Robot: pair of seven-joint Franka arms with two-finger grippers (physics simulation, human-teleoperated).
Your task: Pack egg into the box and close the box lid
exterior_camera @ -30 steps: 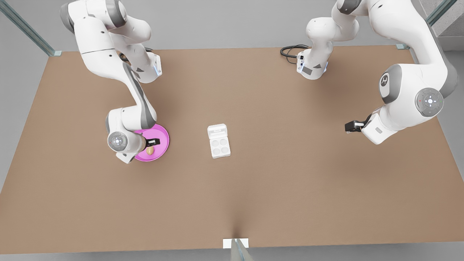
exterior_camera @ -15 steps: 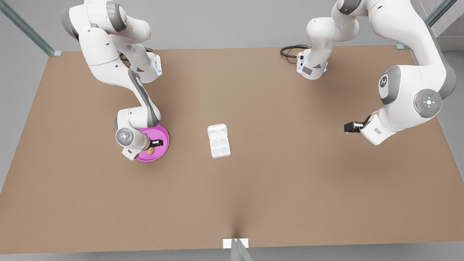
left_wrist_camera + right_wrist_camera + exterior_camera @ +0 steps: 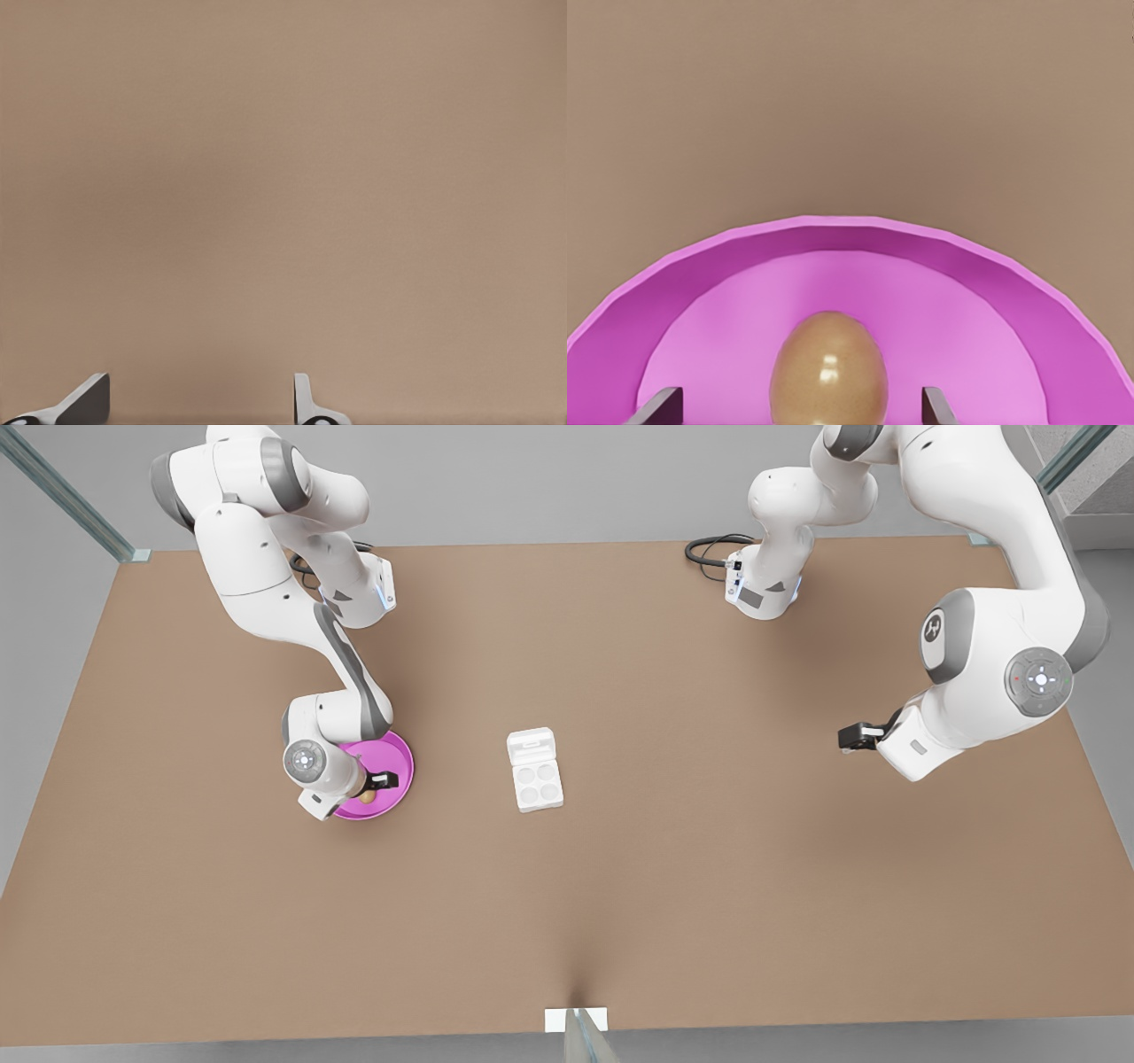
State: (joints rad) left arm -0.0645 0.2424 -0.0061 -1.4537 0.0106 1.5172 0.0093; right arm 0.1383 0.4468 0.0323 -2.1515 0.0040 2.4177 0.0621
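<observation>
The tan-brown egg (image 3: pixel 828 367) lies on a round pink plate (image 3: pixel 726 274) at the front view's left (image 3: pixel 400 762). My right gripper (image 3: pixel 797 407) is low over the plate, open, with one finger on each side of the egg, which peeks out beneath it (image 3: pixel 367 797). The white box (image 3: pixel 538 781) stands mid-table with four round wells bare. Its lid (image 3: pixel 531 741) lies folded back flat on the far side. My left gripper (image 3: pixel 849 735) hangs open over bare table at the front view's right (image 3: pixel 197 400), far from the box.
A black cable (image 3: pixel 713 549) coils at the back by one arm's base (image 3: pixel 762 589). The brown table (image 3: pixel 620 886) stretches wide around the box. A small white tab (image 3: pixel 576 1019) sits at the near edge.
My right gripper has come down and shifted slightly toward the front view's right, closing in over the egg. The left arm has drifted a little.
</observation>
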